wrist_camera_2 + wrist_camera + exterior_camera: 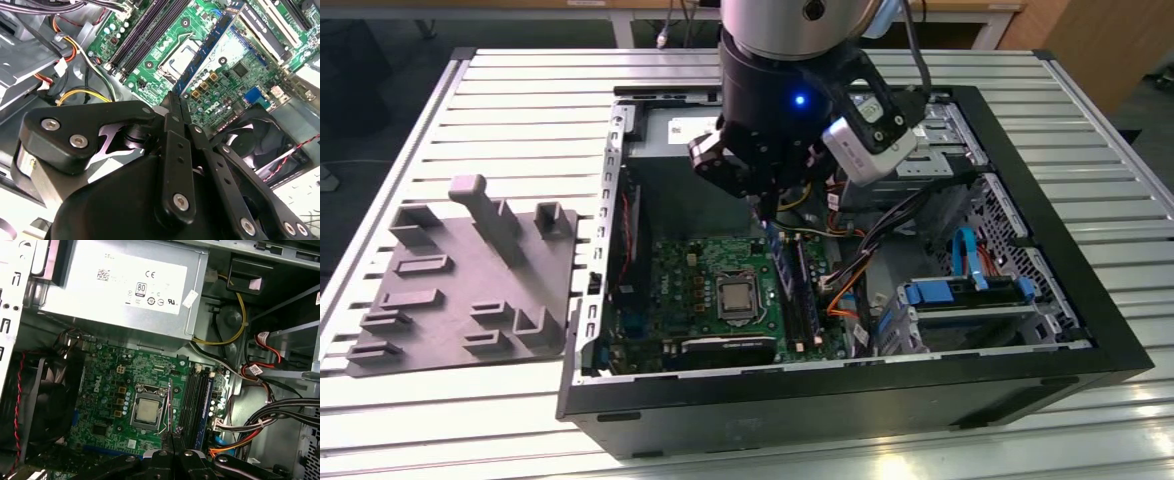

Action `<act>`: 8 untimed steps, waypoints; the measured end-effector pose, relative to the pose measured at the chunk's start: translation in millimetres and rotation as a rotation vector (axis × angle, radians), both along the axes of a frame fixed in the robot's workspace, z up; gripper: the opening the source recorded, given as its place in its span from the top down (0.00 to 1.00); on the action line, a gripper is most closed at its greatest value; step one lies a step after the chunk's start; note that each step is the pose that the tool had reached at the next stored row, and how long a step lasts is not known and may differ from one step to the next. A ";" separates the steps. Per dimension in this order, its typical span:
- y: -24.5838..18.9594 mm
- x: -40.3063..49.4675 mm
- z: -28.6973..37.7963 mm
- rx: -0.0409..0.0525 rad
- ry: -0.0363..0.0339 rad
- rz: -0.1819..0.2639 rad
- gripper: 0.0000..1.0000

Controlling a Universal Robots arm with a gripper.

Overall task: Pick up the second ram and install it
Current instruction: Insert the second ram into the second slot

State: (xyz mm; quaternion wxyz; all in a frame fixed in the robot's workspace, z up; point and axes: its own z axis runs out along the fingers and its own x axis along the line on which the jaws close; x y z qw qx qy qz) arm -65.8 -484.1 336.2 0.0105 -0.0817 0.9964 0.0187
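A grey moulded tray [467, 290] lies beside an open computer case [854, 392].

Power supply [60, 285]: white label [135, 287] with barcode, safety marks and fine print | green motherboard [107, 410]: white maker's lettering [96, 385] along one edge, tiny part codes too small to read | white tag [190, 298] at the power supply's corner: print unreadable from here

Second ram [171, 407], thin dark stick, edge-on, pinched between the fingers [176, 165], above the motherboard [110, 390]
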 end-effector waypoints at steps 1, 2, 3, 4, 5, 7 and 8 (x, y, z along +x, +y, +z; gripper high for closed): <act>0.0 0.0 -0.3 0.0001 0.0000 -0.008 0.88; 0.0 0.0 -0.6 0.0001 0.0000 -0.015 0.88; 0.0 0.0 -0.9 0.0000 0.0000 -0.022 0.88; -0.1 0.0 -1.3 0.0001 0.0000 -0.030 0.88; -0.1 0.0 -1.6 0.0000 0.0000 -0.037 0.88; -0.2 0.0 -2.4 0.0001 0.0000 -0.054 0.88; -0.2 0.0 -2.8 0.0001 0.0000 -0.063 0.88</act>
